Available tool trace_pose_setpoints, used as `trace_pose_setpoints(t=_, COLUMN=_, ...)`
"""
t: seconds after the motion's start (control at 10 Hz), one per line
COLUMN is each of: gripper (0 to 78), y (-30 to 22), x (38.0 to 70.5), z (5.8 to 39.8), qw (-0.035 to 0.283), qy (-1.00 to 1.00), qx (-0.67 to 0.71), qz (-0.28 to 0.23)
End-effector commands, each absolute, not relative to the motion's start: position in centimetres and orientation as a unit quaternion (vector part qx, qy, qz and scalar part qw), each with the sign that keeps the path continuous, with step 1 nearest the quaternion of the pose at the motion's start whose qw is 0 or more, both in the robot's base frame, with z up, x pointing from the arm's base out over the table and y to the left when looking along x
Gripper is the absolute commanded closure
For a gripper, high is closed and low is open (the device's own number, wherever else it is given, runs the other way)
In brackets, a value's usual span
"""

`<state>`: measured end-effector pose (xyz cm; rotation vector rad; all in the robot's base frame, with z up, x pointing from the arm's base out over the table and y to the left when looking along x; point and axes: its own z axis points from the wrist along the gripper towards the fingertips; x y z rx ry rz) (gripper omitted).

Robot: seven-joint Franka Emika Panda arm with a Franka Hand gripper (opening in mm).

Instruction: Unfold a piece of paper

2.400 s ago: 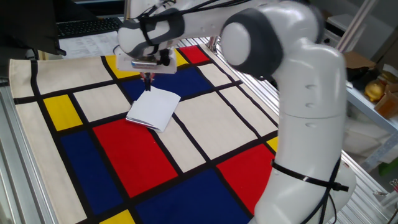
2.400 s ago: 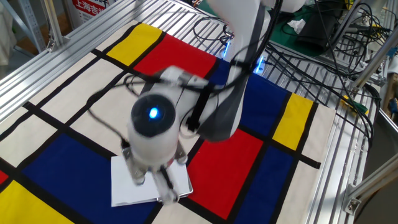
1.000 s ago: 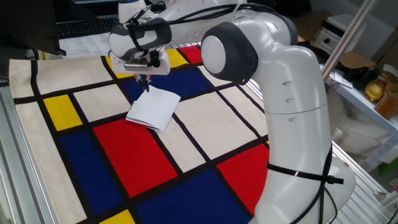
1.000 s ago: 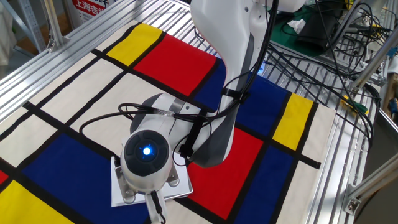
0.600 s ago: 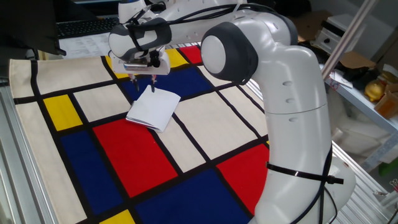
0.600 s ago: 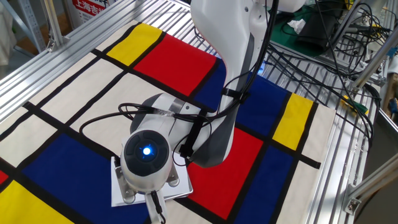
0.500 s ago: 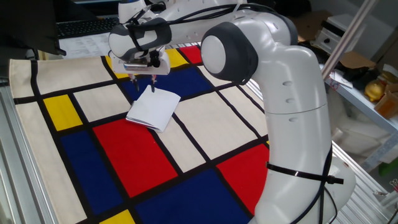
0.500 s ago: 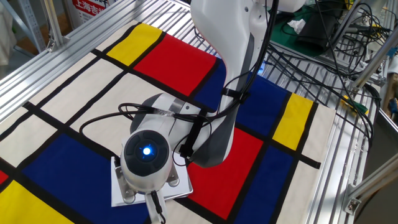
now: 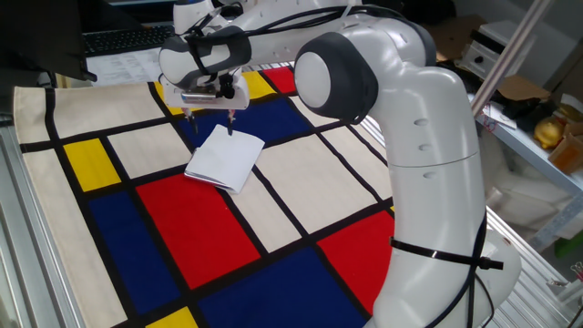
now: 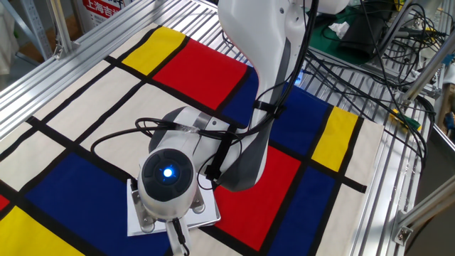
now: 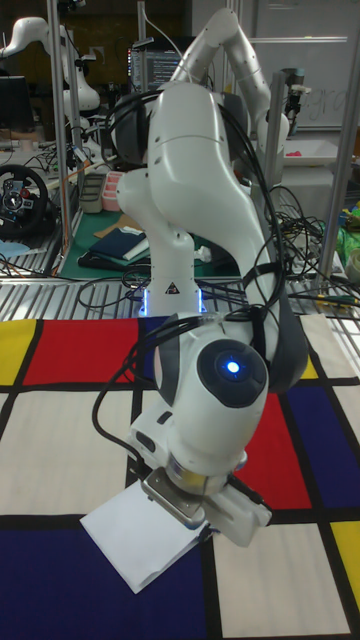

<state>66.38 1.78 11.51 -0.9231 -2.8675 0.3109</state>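
Little readable text anywhere. Red-and-white sign (image 10: 106, 7) behind the cloth's (image 10: 92, 178) far corner has characters, too small to make out.

In the other fixed view the wrist housing covers most of the piece of paper (image 10: 135, 222); only its edges show at seven and four o'clock of the housing, and the gripper (image 10: 179, 238) runs off the bottom edge, fingertips unseen. In the tall fixed view the flange hides the fingers and the paper's (image 11: 135, 535) three o'clock side. The keyboard (image 9: 127, 38) at the upper left lies below the top edge
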Motion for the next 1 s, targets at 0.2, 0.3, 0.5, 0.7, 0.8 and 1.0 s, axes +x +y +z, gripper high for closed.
trace_pose_setpoints(t=0.2, gripper=0.1, y=1.69, x=66.86, z=8.04, qw=0.068, qy=-0.930, qx=-0.332, qz=0.142)
trace_pose_setpoints(t=0.3, gripper=0.1, y=1.69, x=66.90, z=7.95, qw=0.072, qy=-0.929, qx=-0.334, qz=0.144)
trace_pose_setpoints(t=0.5, gripper=0.1, y=1.69, x=66.91, z=7.94, qw=0.078, qy=-0.925, qx=-0.341, qz=0.146)
trace_pose_setpoints(t=0.7, gripper=0.1, y=1.69, x=66.92, z=7.94, qw=0.083, qy=-0.923, qx=-0.344, qz=0.151)
trace_pose_setpoints(t=0.8, gripper=0.1, y=1.70, x=66.92, z=7.95, qw=0.087, qy=-0.922, qx=-0.344, qz=0.157)
trace_pose_setpoints(t=1.0, gripper=0.1, y=1.70, x=66.92, z=8.02, qw=0.090, qy=-0.918, qx=-0.346, qz=0.173)
